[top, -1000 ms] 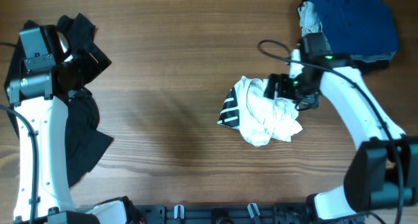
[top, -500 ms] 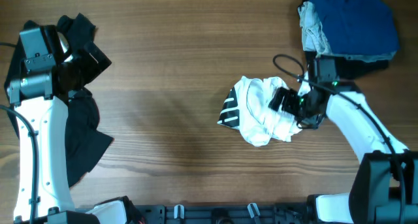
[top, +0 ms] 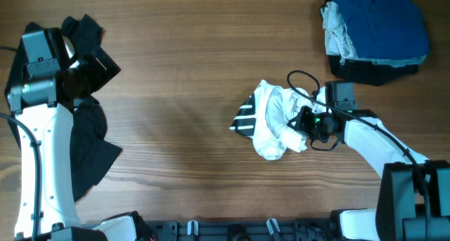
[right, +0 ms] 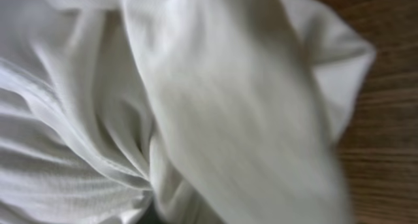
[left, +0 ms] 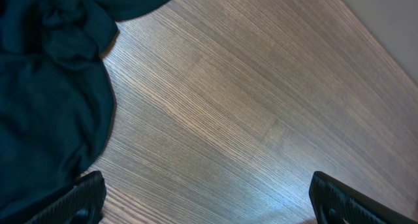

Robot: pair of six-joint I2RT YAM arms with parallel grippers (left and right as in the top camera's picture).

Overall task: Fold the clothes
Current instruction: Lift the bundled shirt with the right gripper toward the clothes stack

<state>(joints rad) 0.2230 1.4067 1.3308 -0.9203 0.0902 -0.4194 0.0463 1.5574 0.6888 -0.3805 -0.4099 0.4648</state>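
A crumpled white garment (top: 271, 125) with a black-striped patch lies right of the table's middle. My right gripper (top: 301, 121) is pressed into its right side and shut on a fold of it. In the right wrist view the white garment (right: 196, 106) fills nearly everything and hides the fingers. My left gripper (left: 209, 209) stands open over bare wood, its two fingertips (left: 75, 201) far apart and nothing between them. A black garment (left: 46, 87) lies just to its left. In the overhead view my left gripper (top: 88, 71) hangs above the black garment (top: 88, 146) at the left edge.
A pile of blue clothes (top: 380, 23) with a pale grey piece (top: 336, 27) at its left side sits in the back right corner. Bare wooden table (top: 176, 93) stretches between the two arms. The right arm's cable (top: 299, 79) loops above the white garment.
My right gripper has come nearer and lower onto the white garment and has shut on it. The garment has bunched and shifted slightly left. The left arm has not moved.
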